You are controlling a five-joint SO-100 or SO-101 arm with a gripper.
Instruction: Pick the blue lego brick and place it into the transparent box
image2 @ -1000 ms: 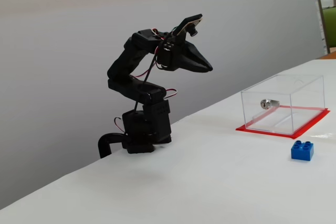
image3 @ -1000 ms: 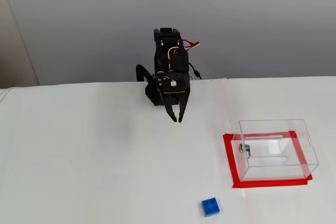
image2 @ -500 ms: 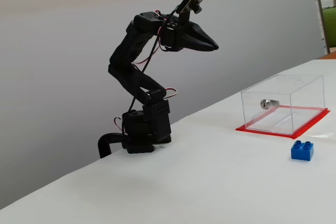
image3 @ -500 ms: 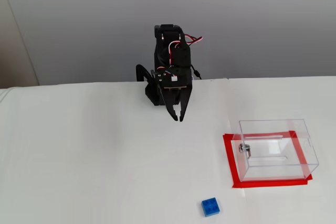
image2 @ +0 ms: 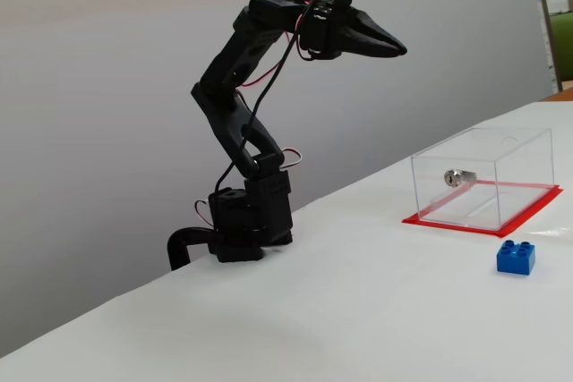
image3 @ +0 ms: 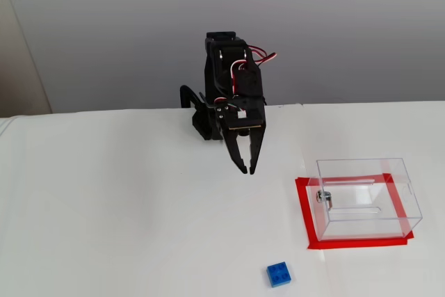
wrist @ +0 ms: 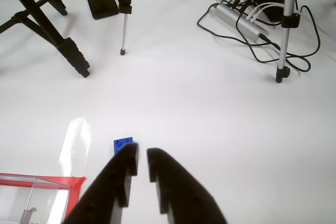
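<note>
Wrist view shows the tool [wrist: 140,153] with its two black fingers drawn close together, a narrow slit between the tips, gripping nothing. The blue lego brick [wrist: 124,144] lies on the white table [wrist: 199,108] just beyond the left fingertip, partly hidden by it. The transparent box [wrist: 31,198] on its red base [wrist: 68,183] occupies the lower left corner. In a fixed view the tool [image2: 401,46] is raised high above the table, well apart from the brick [image2: 516,257], which rests near the box [image2: 482,174] on the side closer to the camera. A silver lock part [image2: 458,176] sits on the box wall.
</note>
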